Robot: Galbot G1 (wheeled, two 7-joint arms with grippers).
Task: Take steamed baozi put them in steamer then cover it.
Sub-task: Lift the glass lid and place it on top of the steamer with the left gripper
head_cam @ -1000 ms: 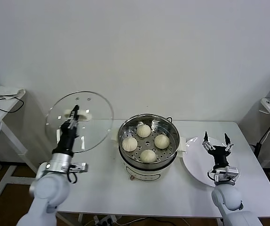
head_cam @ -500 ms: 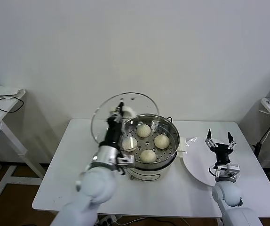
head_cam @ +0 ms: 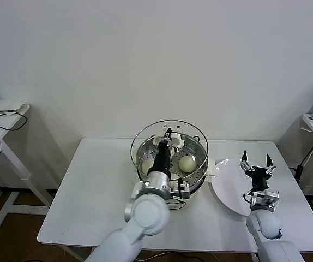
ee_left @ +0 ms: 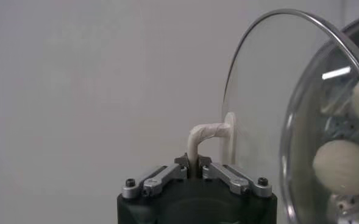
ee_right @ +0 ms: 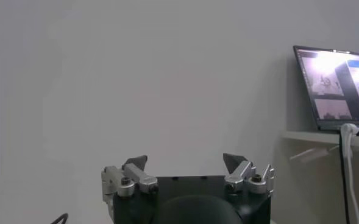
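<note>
A: Where is the glass lid found?
B: It is held tilted over the steamer, its white handle clamped in the left pincer.
A: And the steamed baozi?
B: They are seen inside the steamer on the perforated tray, partly hidden by the left arm and the lid.
A: What is noted nearby?
B: The right pincer is raised, released and empty, above the white plate just right of the steamer on the counter.
</note>
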